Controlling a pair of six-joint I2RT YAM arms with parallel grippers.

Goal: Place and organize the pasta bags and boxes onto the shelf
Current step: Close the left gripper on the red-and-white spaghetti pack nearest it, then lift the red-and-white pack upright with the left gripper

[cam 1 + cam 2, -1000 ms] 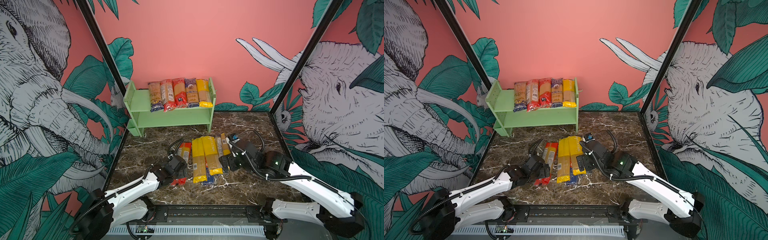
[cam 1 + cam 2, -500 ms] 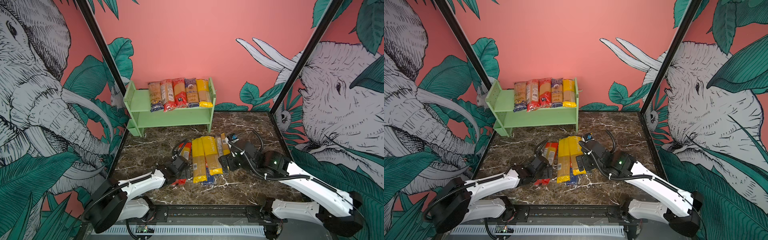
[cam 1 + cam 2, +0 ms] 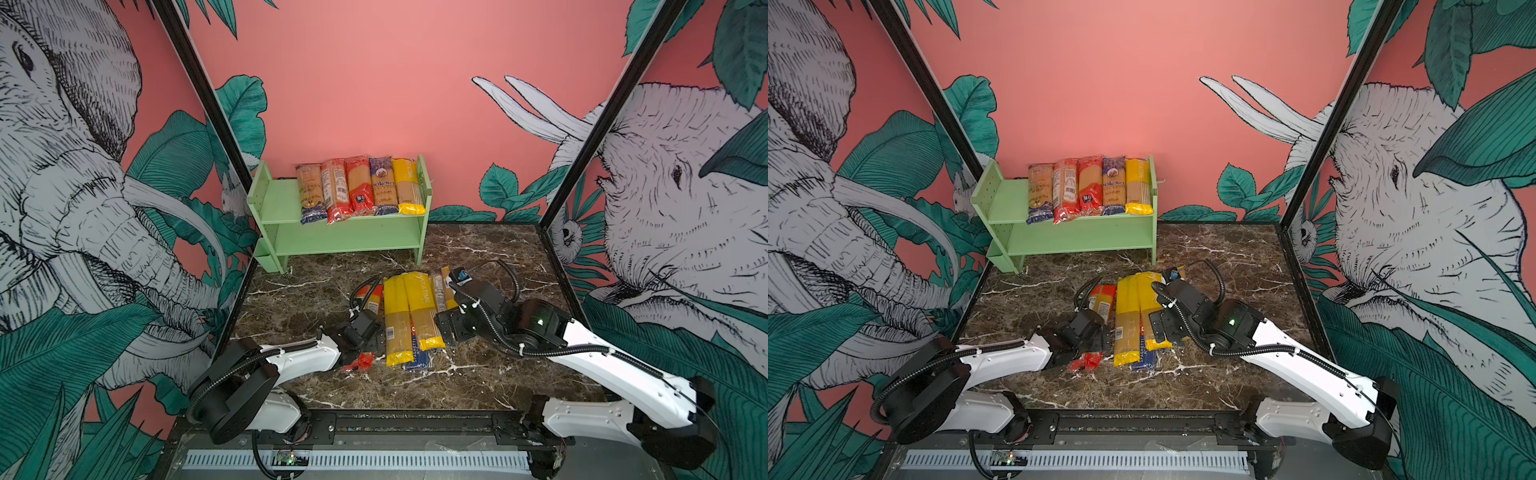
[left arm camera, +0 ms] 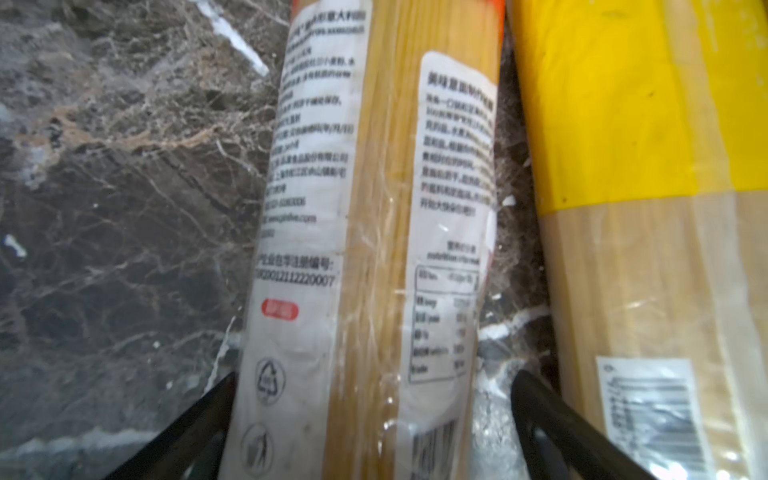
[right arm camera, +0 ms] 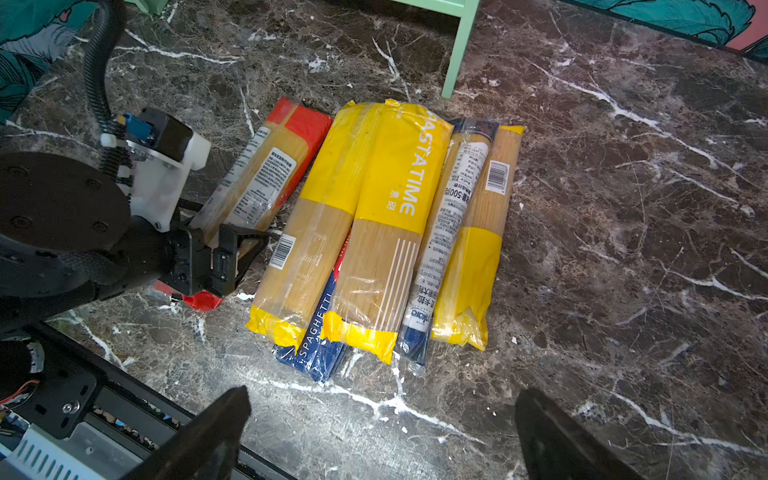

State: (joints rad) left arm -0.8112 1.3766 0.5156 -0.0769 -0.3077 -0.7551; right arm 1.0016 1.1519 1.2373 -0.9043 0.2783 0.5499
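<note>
Down low on the worktop (image 3: 478, 257), my left fingers (image 4: 536, 419) stand spread on either side of the red-ended pack (image 4: 374, 232), flanking it without clamping. My right fingers (image 5: 220, 428) are spread too, holding nothing, above bare marble near the heap.

Room is wide to the right of the heap and along the near edge by the rail (image 3: 415, 424). On my left side the red-ended pack has marble on its left and a narrow gap to the yellow pack (image 4: 623, 166) on its right.

In both top views my left arm covers the red-ended pack's middle, and my right arm hides the heap's right packs. The blue spaghetti pack (image 5: 320, 332) shows only its near end from under the yellow ones.

Six packs lie side by side at mid-worktop, long axes running near to far. Five more lie the same way on the top board of the shelf (image 3: 345, 239) at the far wall, filling its right part.
</note>
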